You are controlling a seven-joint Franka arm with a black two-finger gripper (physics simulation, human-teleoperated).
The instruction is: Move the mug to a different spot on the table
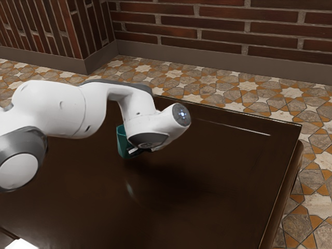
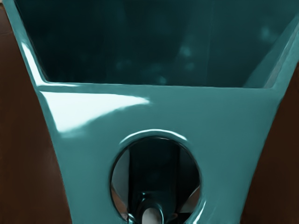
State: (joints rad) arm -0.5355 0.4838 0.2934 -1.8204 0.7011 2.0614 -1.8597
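Down by the counter (image 1: 233, 171), my pincer (image 1: 134, 151) sits tucked under the white hand, right against the teal mug (image 1: 121, 139). From the exterior view I cannot tell whether the pincer is open or closed, since the hand and wrist cover most of it. My arm (image 1: 62, 109) comes in from the exterior view's left and bends down toward the mug. Just a sliver of the mug shows, peeking out on the side of my wrist toward the exterior view's left. It is over the dark brown counter, left of the middle in the exterior view and well apart from the counter's edge on the exterior view's right. Whether its base touches the surface I cannot tell. Beyond the counter lies a patterned tile floor (image 1: 249, 88), and behind that a red brick wall (image 1: 233, 26).

At the wrist, the mug (image 2: 154, 116) is very close under my hand. I look at its glossy teal side and over the rim into its dark inside. A round opening (image 2: 156, 179) shows in the near part of the mug, probably the loop of its handle. Brown counter (image 2: 18, 163) shows on either side of the mug. This view does not settle the pincer's state either.
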